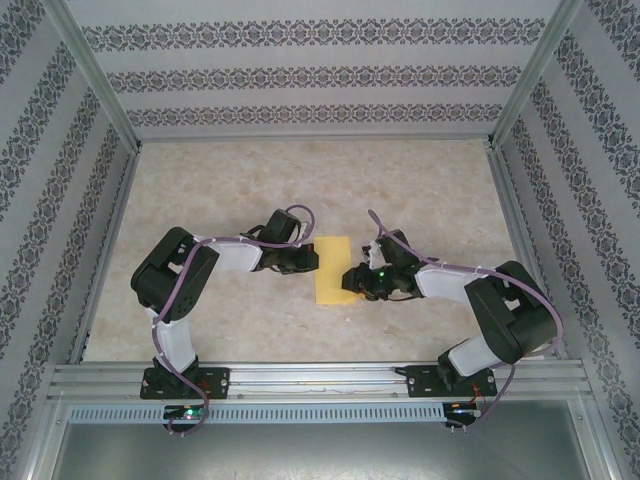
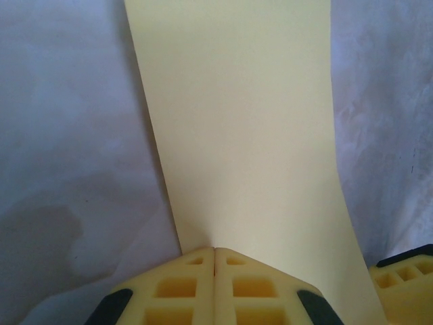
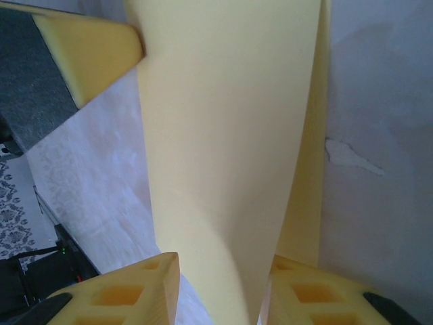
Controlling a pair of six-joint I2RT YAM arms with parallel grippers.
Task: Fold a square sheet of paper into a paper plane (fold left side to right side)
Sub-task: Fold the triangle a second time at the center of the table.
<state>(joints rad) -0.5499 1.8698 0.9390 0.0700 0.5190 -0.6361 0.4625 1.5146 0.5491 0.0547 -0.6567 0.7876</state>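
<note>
Top camera high behind arm bases, facing down; wrist cameras close over yellow paper (image 1: 334, 270), shared by all.

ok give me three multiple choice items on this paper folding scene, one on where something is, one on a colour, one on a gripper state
1. Where does the sheet of paper lie on the table?
A. between the two grippers
B. against the far wall
C. beside the left arm's base

2. What colour is the paper?
A. white
B. yellow
C. blue

3. How does the left gripper stand?
A. wide open, away from the paper
B. shut, its fingers pressed together at the paper's edge
C. open around the other gripper

Answers:
1 A, the top view shows the left gripper on one side of the sheet and the right gripper on the other.
2 B, it is pale yellow in every view.
3 B, the left wrist view shows no gap between its fingers.
</note>
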